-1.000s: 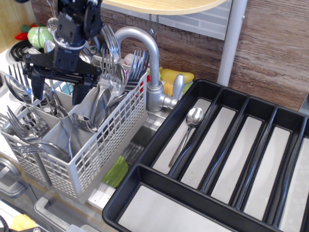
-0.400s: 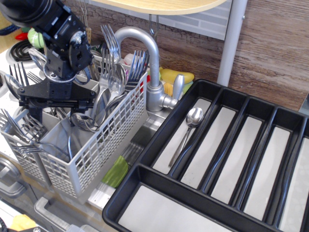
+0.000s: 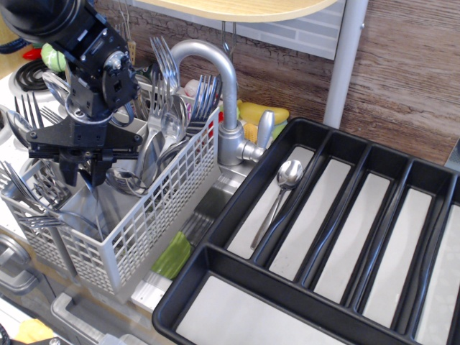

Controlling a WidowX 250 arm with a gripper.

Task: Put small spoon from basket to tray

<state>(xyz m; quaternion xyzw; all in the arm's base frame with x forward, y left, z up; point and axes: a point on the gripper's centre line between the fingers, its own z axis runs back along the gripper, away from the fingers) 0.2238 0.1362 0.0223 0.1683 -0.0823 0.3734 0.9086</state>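
Observation:
The light grey lattice basket (image 3: 147, 219) stands at the left, full of forks and spoons. My gripper (image 3: 85, 175) reaches down into one of its middle compartments. Its fingers are drawn close together around a thin steel handle there, which looks like the small spoon's (image 3: 93, 195). Its bowl is hidden among the other cutlery. The black tray (image 3: 215, 253) lies at the right, tilted toward the camera. One spoon (image 3: 286, 178) lies in its leftmost long compartment.
A steel faucet (image 3: 215, 72) rises between basket and tray. Upright forks (image 3: 167, 66) and large spoons (image 3: 147, 154) crowd the basket around my gripper. A yellow object (image 3: 260, 113) sits behind the faucet. A green sponge (image 3: 172, 256) lies just right of the basket.
My gripper has come down into the basket, and its fingers have gone from wide apart to close together. The spoon in the tray has not moved.

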